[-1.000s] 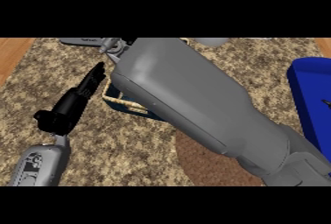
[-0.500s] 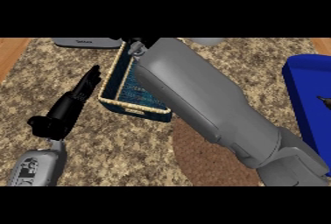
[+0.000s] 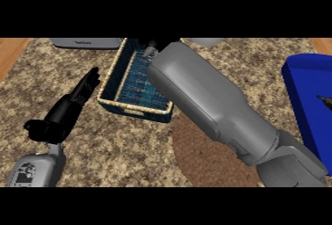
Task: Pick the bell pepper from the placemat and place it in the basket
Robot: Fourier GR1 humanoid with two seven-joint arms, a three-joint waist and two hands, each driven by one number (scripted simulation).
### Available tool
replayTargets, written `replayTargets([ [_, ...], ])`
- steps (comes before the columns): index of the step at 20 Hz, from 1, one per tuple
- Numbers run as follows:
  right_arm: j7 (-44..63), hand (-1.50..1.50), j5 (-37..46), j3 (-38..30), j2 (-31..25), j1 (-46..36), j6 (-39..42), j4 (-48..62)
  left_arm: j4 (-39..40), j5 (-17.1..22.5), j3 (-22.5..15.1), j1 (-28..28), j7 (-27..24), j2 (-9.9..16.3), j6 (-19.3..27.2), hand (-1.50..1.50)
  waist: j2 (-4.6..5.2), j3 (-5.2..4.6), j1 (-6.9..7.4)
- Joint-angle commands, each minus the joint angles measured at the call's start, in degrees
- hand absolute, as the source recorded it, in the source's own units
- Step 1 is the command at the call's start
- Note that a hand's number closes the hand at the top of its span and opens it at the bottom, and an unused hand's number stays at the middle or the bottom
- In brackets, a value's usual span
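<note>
My right hand (image 3: pixel 153 45) reaches over the basket (image 3: pixel 137 110) at upper centre, its fingers and the bell pepper hidden; left hand (image 3: pixel 76 97) rests straight-fingered beside; placement looks near, unconfirmed.

Blue tray (image 3: pixel 306 105), grey appliance (image 3: pixel 86 42), speckled counter (image 3: pixel 130 149)

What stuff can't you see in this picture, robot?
- Bell pepper: it shows nowhere in the head view.
- Right hand: mostly hidden behind the grey right forearm, over the blue-lined woven basket; its fingers cannot be made out.
- Blue tray: cut off by the right edge.
- Grey flat device: cut off at the top; its label is too small to read.
</note>
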Motion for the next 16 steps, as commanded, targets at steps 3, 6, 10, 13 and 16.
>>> replayTargets([
  [3,-1.0,-1.50,-3.0,-2.6,0.3,-3.8,-3.8,5.5,-0.7,1.0,1.3,0.1,0.3,1.3,-1.4,0.00,0.15,-0.01,-0.07],
  [6,-2.3,-1.50,-4.1,-1.8,0.3,-4.5,-5.8,5.9,-1.9,-1.5,-1.4,1.2,0.3,-1.7,1.1,0.00,0.17,0.00,0.15],
  [10,-6.9,-1.50,-6.8,-5.5,0.3,-2.5,-10.1,1.3,0.5,0.4,1.7,2.4,-2.5,0.9,-1.1,0.00,0.13,0.02,-0.56],
  [13,-7.2,-1.50,-7.8,-9.5,-0.6,-3.8,-10.9,0.5,0.2,-0.5,1.0,-0.3,-0.3,0.1,0.1,0.00,-0.02,0.06,-1.37],
  [16,-4.2,-1.50,-8.5,-12.4,-1.8,-1.1,-12.0,-4.6,-0.7,-0.1,2.1,0.8,1.0,0.9,0.1,0.00,-0.58,0.12,-2.48],
])
